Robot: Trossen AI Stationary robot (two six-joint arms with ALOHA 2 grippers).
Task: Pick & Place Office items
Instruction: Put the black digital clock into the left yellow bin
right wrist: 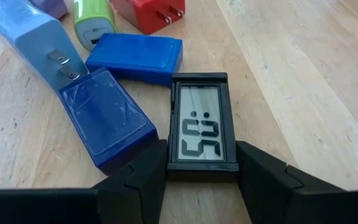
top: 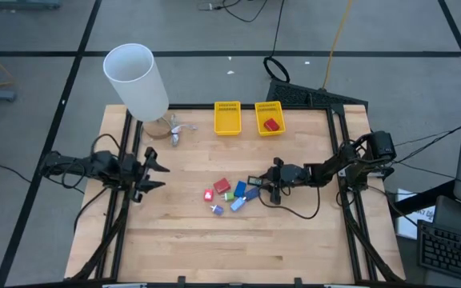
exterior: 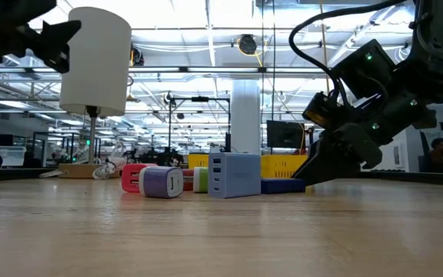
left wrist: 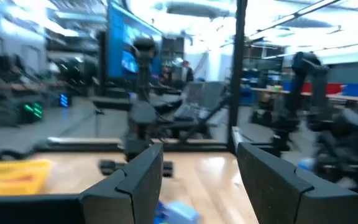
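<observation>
Black digital clock (right wrist: 202, 121) clamped between right hand (right wrist: 202, 169) fingers, flat on table.

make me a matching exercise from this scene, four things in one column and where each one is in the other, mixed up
Things:
1. black rectangular clock
2. red item
3. white cylinder
4. left end effector

Places or states:
A. inside the right-hand yellow basket
B. between the fingers of the right end effector
C. open and empty, at the table's left edge
D. standing near the table's far left corner

Pairs: 1-B, 2-A, 3-D, 4-C
</observation>
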